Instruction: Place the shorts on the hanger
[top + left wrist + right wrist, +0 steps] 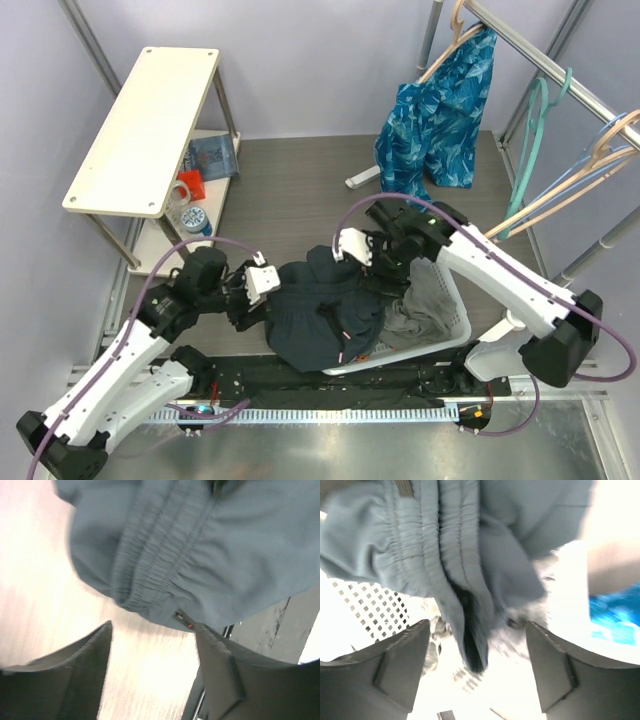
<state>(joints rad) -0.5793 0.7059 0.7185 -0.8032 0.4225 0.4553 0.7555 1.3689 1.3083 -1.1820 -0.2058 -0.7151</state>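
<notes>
Your left gripper (pixel 262 283) is released: in its wrist view (pixel 152 626) the two dark fingers (pixel 85 665) stand well apart with bare floor showing between them. The shorts (pixel 200 545) hang just beyond the fingertips, with the gathered elastic waistband straight ahead of the gap. The lower edge of the fabric comes right to the tip of the right-hand finger, but nothing is pinched.

Your right gripper (pixel 352 245) is also released. In its wrist view (pixel 477 624) the fingers (pixel 395 665) are spread wide, and a dark fold of the shorts (pixel 450 555) drops between them without either pad closing on it. To the left of that pincer you see the white perforated basket (pixel 375 610). To its right is a strip of blue patterned cloth (pixel 615 620), too blurred to make out further.

From above, the shorts (pixel 320 315) lie bunched between your two pincers, draped over the near-left rim of the basket (pixel 430 350). The left pincer is at their left edge and the right one at their far edge. A grey cloth (pixel 425 305) sits in the basket under the right arm.

The hanger (pixel 604 143) hangs on the rail, well apart from both pincers, up and to the right of the right one.
</notes>
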